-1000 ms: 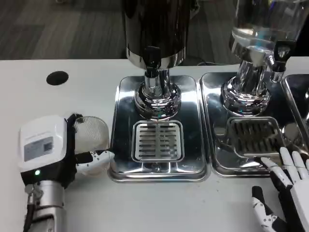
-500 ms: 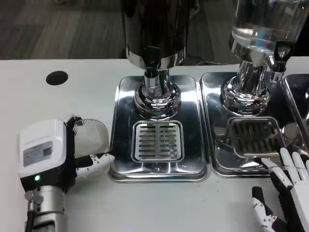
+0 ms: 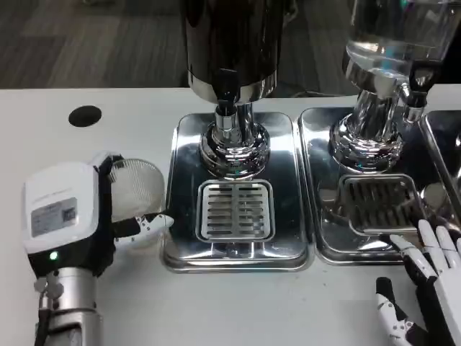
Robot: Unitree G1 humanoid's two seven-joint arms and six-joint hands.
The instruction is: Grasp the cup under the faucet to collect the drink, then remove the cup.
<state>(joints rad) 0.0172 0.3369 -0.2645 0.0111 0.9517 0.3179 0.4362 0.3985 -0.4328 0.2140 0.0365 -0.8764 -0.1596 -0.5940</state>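
Holding the clear cup (image 3: 137, 189) in its fingers at lower left, the left hand (image 3: 68, 216) should slide it level onto the grate (image 3: 235, 209) under the faucet (image 3: 226, 94), while the right hand (image 3: 425, 288) rests with fingers released.

Looks like an office or lab test setup made up as a drink station. White tabletop (image 3: 86, 295) with a round black cable hole (image 3: 86, 116), grey carpet floor (image 3: 86, 43) behind it. Two beverage dispensers side by side: a dark-bodied one (image 3: 232, 43) and a clear-tank one (image 3: 396, 36), each on a polished steel drip tray (image 3: 288, 238) with a slotted grate (image 3: 235, 210). No kitchen fittings, more demo bench than café.
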